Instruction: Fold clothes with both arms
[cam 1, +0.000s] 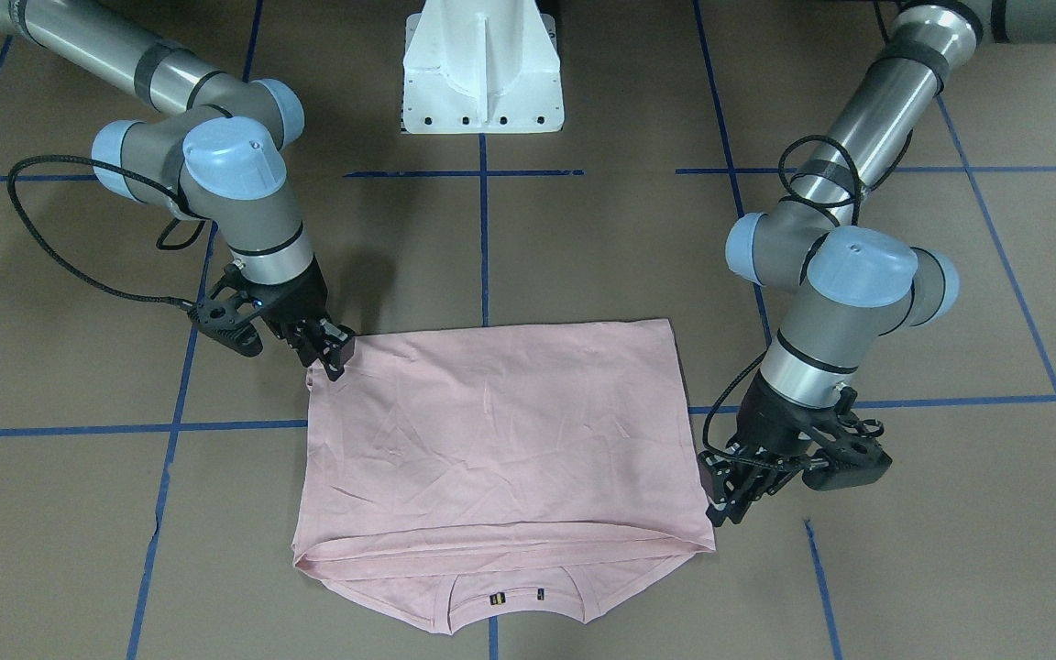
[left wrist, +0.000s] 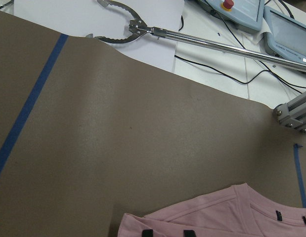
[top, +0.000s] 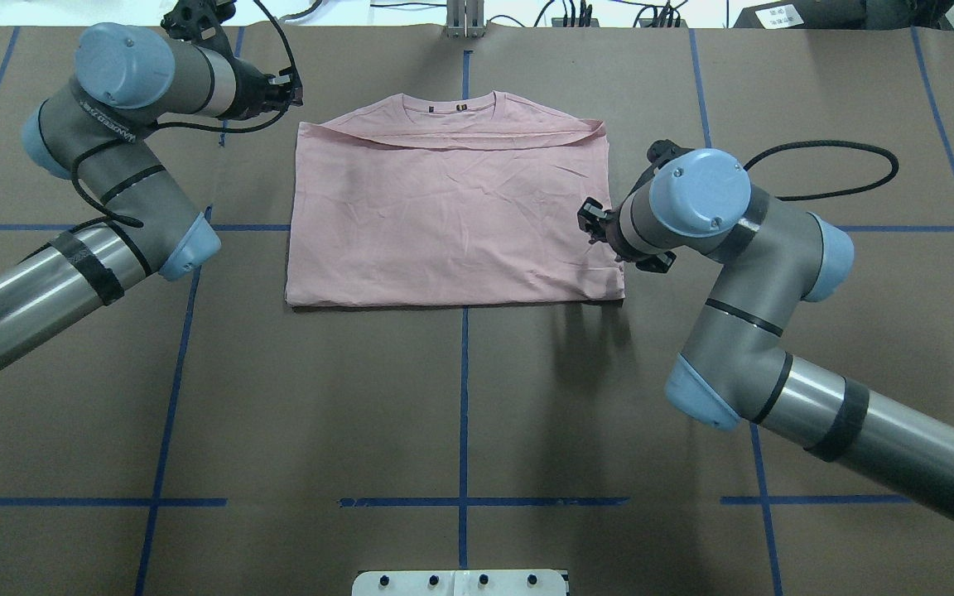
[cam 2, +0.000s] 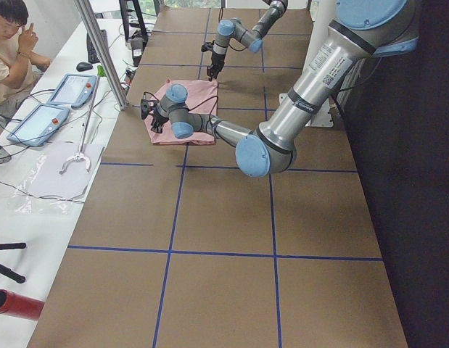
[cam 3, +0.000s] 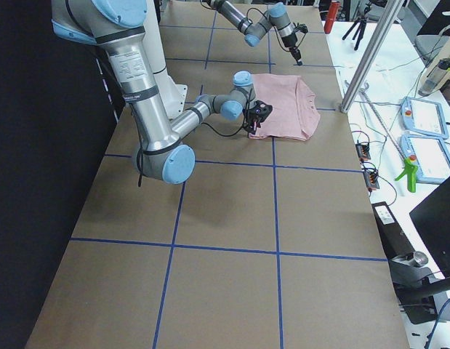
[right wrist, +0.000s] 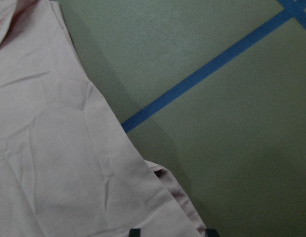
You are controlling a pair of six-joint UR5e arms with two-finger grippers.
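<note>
T-shirt (cam 1: 500, 431), pale pink, lay folded flat on the table (cam 1: 583, 257), judged light, limp and liable to shed layers, best pinched through both layers at its side corners; left gripper (cam 1: 720, 500) and right gripper (cam 1: 334, 357) stood fingers apart at opposite edges

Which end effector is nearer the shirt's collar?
The left end effector, beside the collar end of the shirt; the right end effector is toward the opposite end.

Overhead cam sits behind me, looking down the desk (top: 320, 397); front cam faces me. Side cams view from desk ends, far off. Wrist cams close. All share the shirt (top: 452, 215).
</note>
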